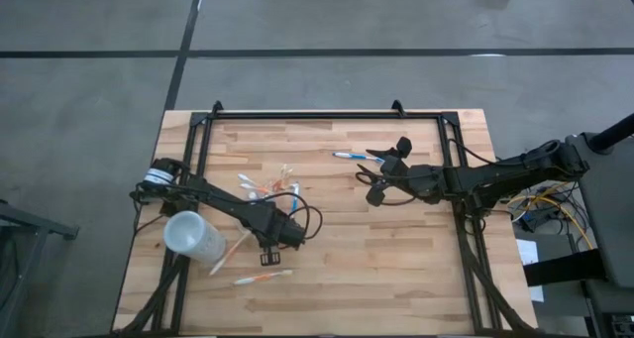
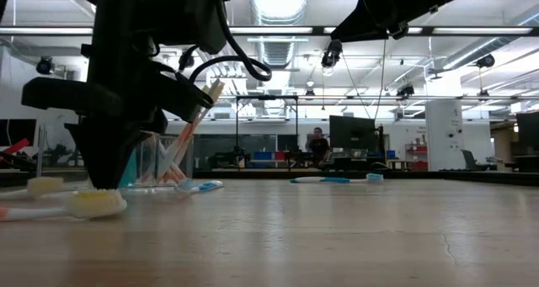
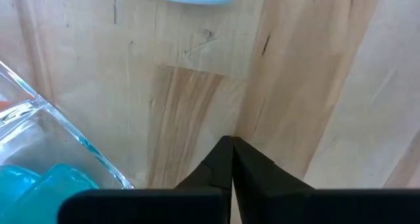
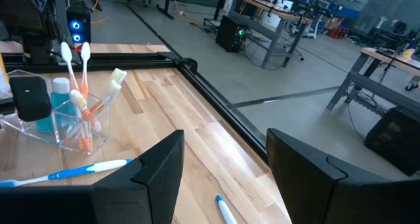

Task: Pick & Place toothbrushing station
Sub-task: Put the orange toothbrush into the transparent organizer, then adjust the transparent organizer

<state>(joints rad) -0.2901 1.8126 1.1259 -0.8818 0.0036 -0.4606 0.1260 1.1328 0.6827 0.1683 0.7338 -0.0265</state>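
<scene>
Wooden table [image 1: 396, 249]: pale butcher-block planks with visible grain, edged by a black metal frame; it fills the centre of the high view.
Clear tumbler [image 4: 62, 122]: transparent, angular, thin-walled; it stands upright in the left part of my right wrist view, and in the high view left of centre on the planks.
Tumbler contents: slim white-orange toothbrushes [image 4: 82, 96] leaning bristles-up, and a translucent blue bottle standing among them.
Loose white-blue toothbrush [image 1: 349, 156]: lies flat in the upper middle of the high view, near my right gripper.
Second white-blue toothbrush [image 4: 65, 173]: lies flat just beside the tumbler, in the lower left of the right wrist view.
Loose white-orange toothbrushes [image 1: 263, 276]: two lie flat in the lower left of the high view, near the frosted cup; their cream bristle heads show at the lower left of the low view.
Frosted cup [image 1: 194, 235]: whitish, round and matte, at the left of the high view beside my left arm.
Left gripper [image 3: 231, 144]: my two dark fingers are pressed together tip to tip with nothing between them, just above bare wood, just beside the tumbler's clear wall.
Right gripper [image 1: 370, 176]: my dark, blocky fingers stand apart, holding nothing, right of centre in the high view.
</scene>
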